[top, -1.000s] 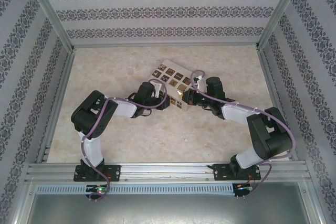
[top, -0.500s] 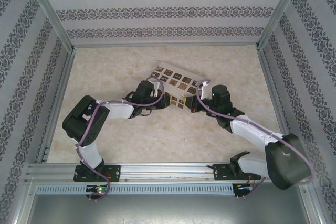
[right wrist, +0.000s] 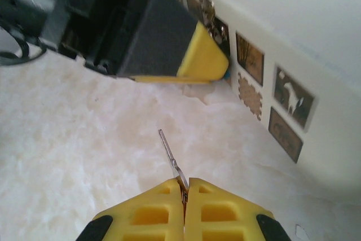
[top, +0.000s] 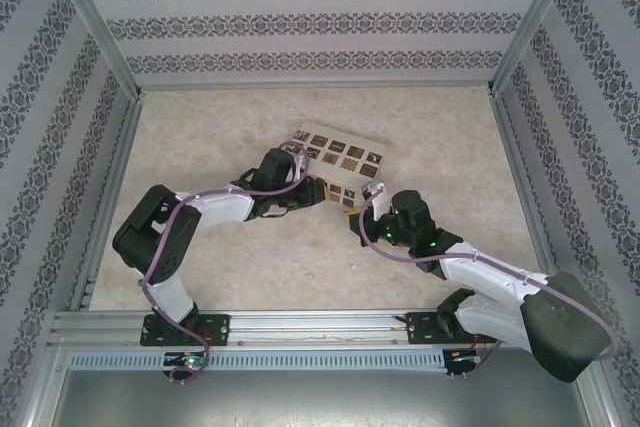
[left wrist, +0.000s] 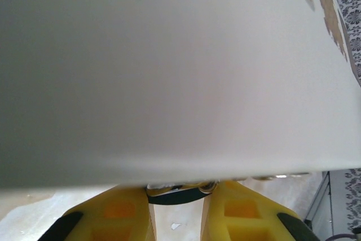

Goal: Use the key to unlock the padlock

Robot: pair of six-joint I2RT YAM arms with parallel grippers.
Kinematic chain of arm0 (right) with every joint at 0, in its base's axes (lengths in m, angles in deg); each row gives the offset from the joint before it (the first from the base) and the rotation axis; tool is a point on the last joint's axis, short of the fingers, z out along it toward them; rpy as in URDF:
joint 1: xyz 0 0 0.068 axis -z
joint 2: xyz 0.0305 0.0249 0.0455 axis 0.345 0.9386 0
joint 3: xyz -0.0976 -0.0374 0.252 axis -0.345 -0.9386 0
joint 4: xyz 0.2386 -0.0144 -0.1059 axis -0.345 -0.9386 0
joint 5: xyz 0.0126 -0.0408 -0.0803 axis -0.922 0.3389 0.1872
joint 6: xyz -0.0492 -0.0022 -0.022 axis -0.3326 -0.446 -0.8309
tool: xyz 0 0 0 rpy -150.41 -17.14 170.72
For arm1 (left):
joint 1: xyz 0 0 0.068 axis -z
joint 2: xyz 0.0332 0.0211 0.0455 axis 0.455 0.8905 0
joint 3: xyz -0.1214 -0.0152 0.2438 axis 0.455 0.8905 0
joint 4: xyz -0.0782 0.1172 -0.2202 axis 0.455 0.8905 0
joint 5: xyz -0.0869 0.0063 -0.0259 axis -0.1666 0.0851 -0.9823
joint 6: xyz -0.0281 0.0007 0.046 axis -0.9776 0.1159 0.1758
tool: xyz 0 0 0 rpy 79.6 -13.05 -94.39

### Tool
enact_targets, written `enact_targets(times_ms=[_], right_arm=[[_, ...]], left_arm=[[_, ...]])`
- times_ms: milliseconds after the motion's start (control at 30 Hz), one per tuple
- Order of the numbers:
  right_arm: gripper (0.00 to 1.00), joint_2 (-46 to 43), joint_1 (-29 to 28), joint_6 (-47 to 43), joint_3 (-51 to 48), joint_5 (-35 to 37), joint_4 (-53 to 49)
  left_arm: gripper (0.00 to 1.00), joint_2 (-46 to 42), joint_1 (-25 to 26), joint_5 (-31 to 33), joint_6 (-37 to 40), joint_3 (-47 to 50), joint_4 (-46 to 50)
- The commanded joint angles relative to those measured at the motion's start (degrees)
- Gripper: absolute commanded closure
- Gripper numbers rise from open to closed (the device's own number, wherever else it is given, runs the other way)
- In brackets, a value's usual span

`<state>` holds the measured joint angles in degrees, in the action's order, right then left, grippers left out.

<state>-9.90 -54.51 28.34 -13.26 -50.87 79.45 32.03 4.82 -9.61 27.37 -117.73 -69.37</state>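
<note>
The padlock shows as a small dark body with silver bits, pinched between the yellow fingertips of my left gripper right against the cream box's side. In the right wrist view a blue speck of the padlock peeks out at the left gripper's yellow finger. My right gripper is shut on the key, whose thin metal blade points toward that finger, a short gap away. From above, the left gripper is at the box's near edge and the right gripper is just in front of it.
The cream box with brown patterned tiles lies mid-table, tilted. Its tiled side wall runs along the right of the right wrist view. Marble-look tabletop spreads around, fenced by metal rails and patterned walls.
My right arm has pulled back from the box toward the near edge, its elbow swinging low and right. The left gripper has stayed at the box's near edge.
</note>
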Motion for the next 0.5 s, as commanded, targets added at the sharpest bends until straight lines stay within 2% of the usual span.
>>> enact_targets(times_ms=[0,467], right_arm=[[1.0,2.4,-1.1,-4.1,-0.8,3.5,3.0],[1.0,12.6,-1.5,-8.2,-0.4,7.5,12.1]], left_arm=[[0.84,-2.2,0.7,-2.5,-4.2,-2.1,0.3],[0.84,-2.1,1.0,-3.5,-9.7,-3.6,0.7]])
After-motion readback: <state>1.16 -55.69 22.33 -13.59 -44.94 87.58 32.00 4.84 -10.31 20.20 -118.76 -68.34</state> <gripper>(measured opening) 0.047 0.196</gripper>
